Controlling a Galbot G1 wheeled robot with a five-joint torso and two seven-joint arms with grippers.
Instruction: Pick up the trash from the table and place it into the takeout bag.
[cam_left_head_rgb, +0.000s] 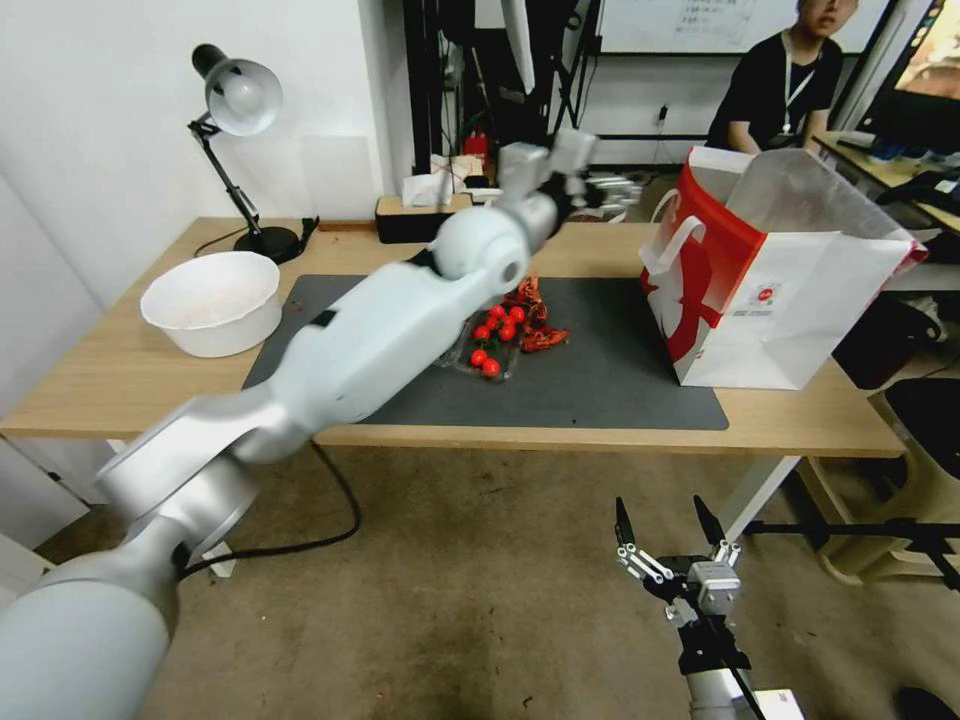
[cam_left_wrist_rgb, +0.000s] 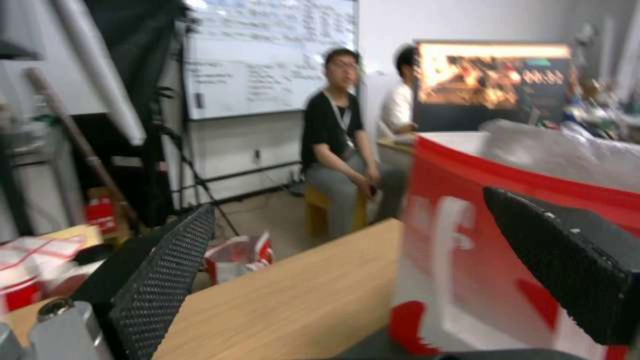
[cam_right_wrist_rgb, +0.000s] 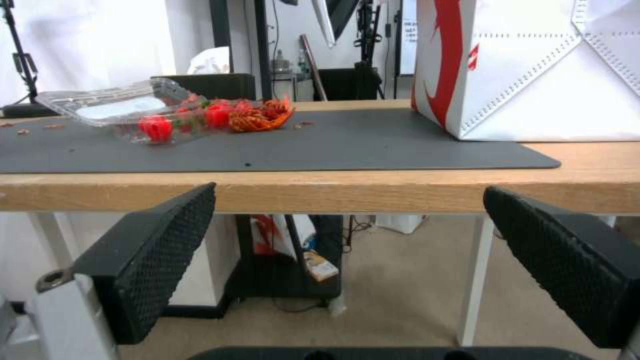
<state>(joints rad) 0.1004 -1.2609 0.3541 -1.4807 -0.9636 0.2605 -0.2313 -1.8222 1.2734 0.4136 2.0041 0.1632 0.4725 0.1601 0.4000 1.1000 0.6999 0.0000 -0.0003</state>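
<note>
The trash on the table (cam_left_head_rgb: 120, 385) is a clear plastic tray (cam_left_head_rgb: 492, 350) of small red round fruits with orange-red shell scraps (cam_left_head_rgb: 535, 325) beside it, lying mid-mat. In the right wrist view the tray (cam_right_wrist_rgb: 133, 112) lies ahead on the mat. The red-and-white takeout bag (cam_left_head_rgb: 770, 270) stands open at the table's right end. My left gripper (cam_left_head_rgb: 605, 188) is raised over the table's back edge, left of the bag (cam_left_wrist_rgb: 467, 270); it (cam_left_wrist_rgb: 360, 280) is open and holds nothing. My right gripper (cam_left_head_rgb: 668, 535) hangs open below the table's front edge, and it (cam_right_wrist_rgb: 347, 270) is empty.
A big white bowl (cam_left_head_rgb: 213, 300) sits at the table's left end, with a desk lamp (cam_left_head_rgb: 240, 100) behind it. A dark box (cam_left_head_rgb: 415, 220) stands at the back edge. A cable (cam_left_head_rgb: 330, 520) trails on the floor. A person sits behind the bag.
</note>
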